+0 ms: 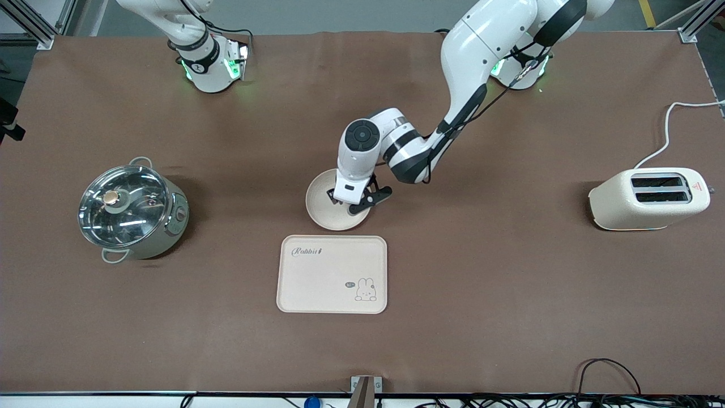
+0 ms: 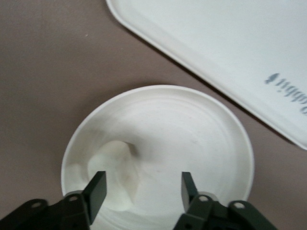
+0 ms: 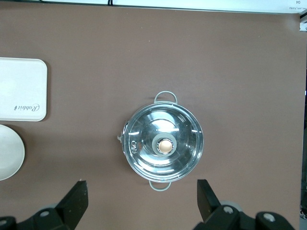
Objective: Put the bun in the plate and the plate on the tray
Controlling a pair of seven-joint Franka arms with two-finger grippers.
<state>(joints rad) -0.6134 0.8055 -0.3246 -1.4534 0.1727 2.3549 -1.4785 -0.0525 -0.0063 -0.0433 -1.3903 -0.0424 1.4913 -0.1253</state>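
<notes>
The round cream plate lies on the table just farther from the front camera than the Rabbit tray. My left gripper hangs low over the plate, open and holding nothing. In the left wrist view the bun, a small pale lump, lies in the plate between the open gripper fingers, close to one finger; a corner of the tray shows past the plate. The arm hides the bun in the front view. My right gripper is open, high over the table beside the pot.
A steel pot with a glass lid stands toward the right arm's end of the table and shows in the right wrist view. A cream toaster with a white cord stands toward the left arm's end.
</notes>
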